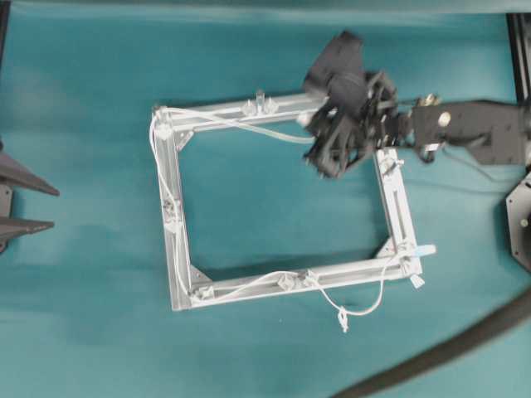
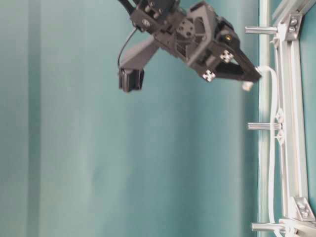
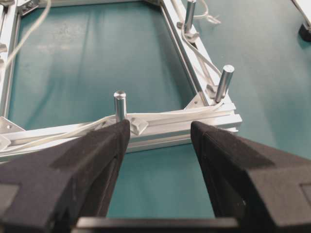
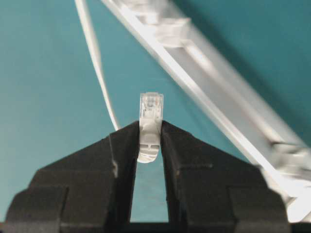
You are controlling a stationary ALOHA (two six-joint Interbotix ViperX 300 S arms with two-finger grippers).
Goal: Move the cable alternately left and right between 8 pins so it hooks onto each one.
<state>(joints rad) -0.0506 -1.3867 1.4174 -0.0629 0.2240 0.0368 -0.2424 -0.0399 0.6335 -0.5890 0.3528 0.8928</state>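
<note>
The cable (image 1: 217, 118) ran white along the aluminium frame (image 1: 172, 249) on the teal desk (image 1: 83, 332), hooked past several pins (image 3: 119, 104). The right gripper (image 4: 149, 141) hung over the frame's top right corner, jaws clamped on the clear plug (image 4: 150, 119). The left gripper (image 3: 158, 141) stood beside the frame, jaws wide apart, holding nothing.

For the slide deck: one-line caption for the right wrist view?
Right gripper pinching the cable's clear plug, cable trailing beside the aluminium frame.

No legible text or labels anywhere.
</note>
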